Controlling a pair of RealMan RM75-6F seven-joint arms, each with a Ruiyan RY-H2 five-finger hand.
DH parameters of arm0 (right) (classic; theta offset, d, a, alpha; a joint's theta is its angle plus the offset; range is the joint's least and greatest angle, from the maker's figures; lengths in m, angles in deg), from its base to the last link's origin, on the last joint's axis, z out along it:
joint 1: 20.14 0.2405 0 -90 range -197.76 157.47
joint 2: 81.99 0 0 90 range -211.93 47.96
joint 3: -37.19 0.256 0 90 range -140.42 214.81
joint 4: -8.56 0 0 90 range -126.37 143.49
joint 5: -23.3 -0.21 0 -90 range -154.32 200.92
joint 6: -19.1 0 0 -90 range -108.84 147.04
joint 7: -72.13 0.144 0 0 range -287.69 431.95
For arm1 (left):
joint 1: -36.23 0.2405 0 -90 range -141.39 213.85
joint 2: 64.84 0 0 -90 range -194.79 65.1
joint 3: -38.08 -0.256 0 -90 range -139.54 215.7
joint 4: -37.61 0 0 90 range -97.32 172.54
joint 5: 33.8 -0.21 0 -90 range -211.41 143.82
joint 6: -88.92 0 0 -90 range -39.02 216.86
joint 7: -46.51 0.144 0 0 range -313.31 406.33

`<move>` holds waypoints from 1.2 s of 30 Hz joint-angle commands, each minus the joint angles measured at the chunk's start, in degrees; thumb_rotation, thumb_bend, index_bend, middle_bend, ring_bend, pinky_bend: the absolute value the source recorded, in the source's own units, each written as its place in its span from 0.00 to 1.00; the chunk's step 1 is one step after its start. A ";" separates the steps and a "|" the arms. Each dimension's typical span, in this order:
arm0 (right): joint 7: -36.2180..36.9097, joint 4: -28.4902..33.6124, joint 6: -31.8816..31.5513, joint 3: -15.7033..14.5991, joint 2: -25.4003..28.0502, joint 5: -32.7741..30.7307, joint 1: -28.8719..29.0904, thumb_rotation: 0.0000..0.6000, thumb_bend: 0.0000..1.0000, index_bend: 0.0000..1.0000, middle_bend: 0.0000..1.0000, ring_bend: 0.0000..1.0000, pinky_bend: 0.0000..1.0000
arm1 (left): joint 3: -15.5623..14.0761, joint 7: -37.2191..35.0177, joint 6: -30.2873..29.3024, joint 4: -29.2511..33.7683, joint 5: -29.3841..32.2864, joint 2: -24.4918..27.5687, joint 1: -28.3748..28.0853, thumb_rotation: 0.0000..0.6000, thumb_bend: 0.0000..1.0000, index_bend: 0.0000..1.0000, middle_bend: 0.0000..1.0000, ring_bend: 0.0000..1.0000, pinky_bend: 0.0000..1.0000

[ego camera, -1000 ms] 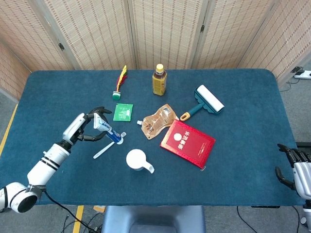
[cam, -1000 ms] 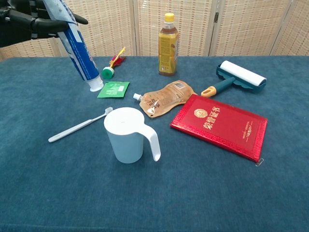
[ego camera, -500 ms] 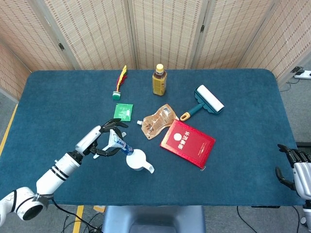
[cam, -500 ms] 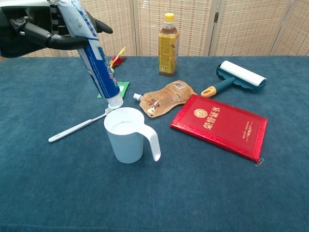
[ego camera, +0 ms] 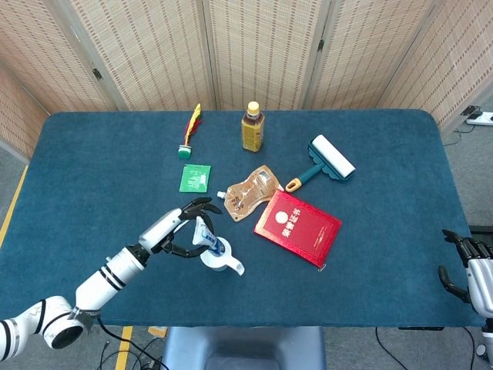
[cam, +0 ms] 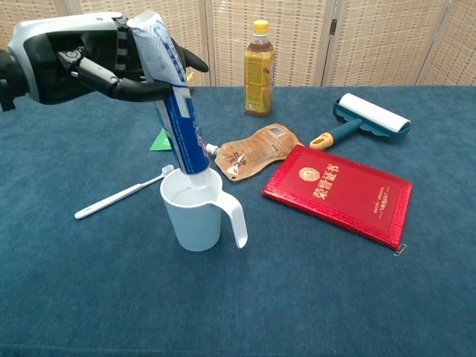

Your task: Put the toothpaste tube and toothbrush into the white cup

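Note:
My left hand grips the blue and white toothpaste tube by its upper end, cap down. The tube's lower end dips just inside the mouth of the white cup, which stands upright with its handle toward the front right. A white toothbrush lies flat on the cloth just left of the cup; my left arm hides it in the head view. My right hand rests at the table's right edge, far from these things, fingers loosely curled, holding nothing.
A red booklet, a brown refill pouch, a lint roller and a yellow-capped bottle lie right of and behind the cup. A green packet and a red-yellow shuttlecock lie at the back left.
My left hand carried the toothpaste tube rightward and down, from above the toothbrush to over the cup; the tube's cap end now sits inside the cup's rim. The right hand stayed put.

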 commanded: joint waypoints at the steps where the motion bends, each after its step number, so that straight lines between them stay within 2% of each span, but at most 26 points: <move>1: 0.11 -0.09 0.02 0.02 -0.03 0.03 0.03 1.00 0.34 0.17 0.30 0.25 0.25 | -0.98 1.79 0.46 -0.71 0.13 -1.16 -0.76 1.00 0.38 0.68 0.26 0.09 0.14; 14: 0.63 -0.71 0.18 -0.03 -0.33 -0.30 -0.13 1.00 0.34 0.17 0.30 0.25 0.25 | -3.50 14.32 -0.72 -6.97 1.86 -8.12 -2.07 1.00 0.38 0.67 0.26 0.09 0.14; 20: 0.82 -0.83 0.04 -0.02 -0.33 -0.31 -0.25 1.00 0.34 0.17 0.30 0.25 0.25 | -4.51 18.31 -1.02 -8.95 2.10 -9.41 -2.36 1.00 0.38 0.65 0.26 0.09 0.14; 22: 0.82 -0.85 0.05 -0.01 -0.38 -0.31 -0.25 1.00 0.34 0.17 0.30 0.25 0.25 | -4.95 19.51 -0.81 -9.24 2.13 -9.36 -2.49 1.00 0.38 0.61 0.26 0.09 0.14; 30: 0.80 -0.89 -0.03 0.03 -0.47 -0.19 -0.23 1.00 0.34 0.17 0.30 0.25 0.25 | -6.09 20.41 0.13 -7.26 2.74 -7.28 -2.59 1.00 0.38 0.24 0.21 0.08 0.14; 36: 0.94 -1.05 -0.02 0.06 -0.55 -0.19 -0.24 1.00 0.34 0.17 0.30 0.25 0.25 | -6.78 20.41 -0.16 -5.85 2.63 -5.57 -2.28 1.00 0.38 0.14 0.17 0.06 0.14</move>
